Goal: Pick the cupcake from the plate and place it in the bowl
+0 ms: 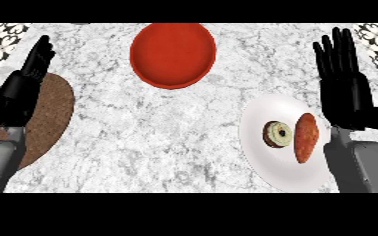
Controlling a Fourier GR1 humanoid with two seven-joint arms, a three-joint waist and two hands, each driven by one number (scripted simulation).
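A white plate (264,155) lies at the right of the marble counter. On it sits the cupcake (278,134), seen from above as a brown ring with a pale top and dark centre. An orange-red oblong item (306,137) lies beside it on the plate's right part. The red bowl (173,54) stands at the upper middle, apart from the plate. My right hand (341,80) is open, fingers straight up, just right of the plate and above it in the view. My left hand (28,77) rests open at the left edge.
A brown round mat or board (50,115) lies at the left edge, partly under my left forearm. Patterned floor tiles (12,30) show at the top corners. Bare marble stretches between bowl and plate.
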